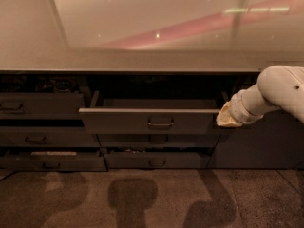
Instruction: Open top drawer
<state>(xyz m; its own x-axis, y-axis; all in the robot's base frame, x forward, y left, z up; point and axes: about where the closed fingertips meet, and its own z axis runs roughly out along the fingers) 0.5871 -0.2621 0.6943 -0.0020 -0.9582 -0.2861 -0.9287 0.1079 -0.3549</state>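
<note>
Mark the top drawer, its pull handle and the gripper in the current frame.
top drawer [114, 122], camera view, bare dark front panel left of the handle.
pull handle [160, 123], camera view, middle of its bar.
gripper [227, 118], camera view, pale tip at the drawer front's right end.

The top drawer [114, 122] stands open beneath the pale countertop [142, 61], its dark front jutting forward with a central pull handle [160, 123]. The gripper [228, 118] sits at the front's 3 o'clock end, on a white arm [280, 91] entering from the view's 3 o'clock edge. A shallower drawer front [156, 139] lies at 6 o'clock of the top drawer, and a left drawer [42, 106] at 9 o'clock.
</note>
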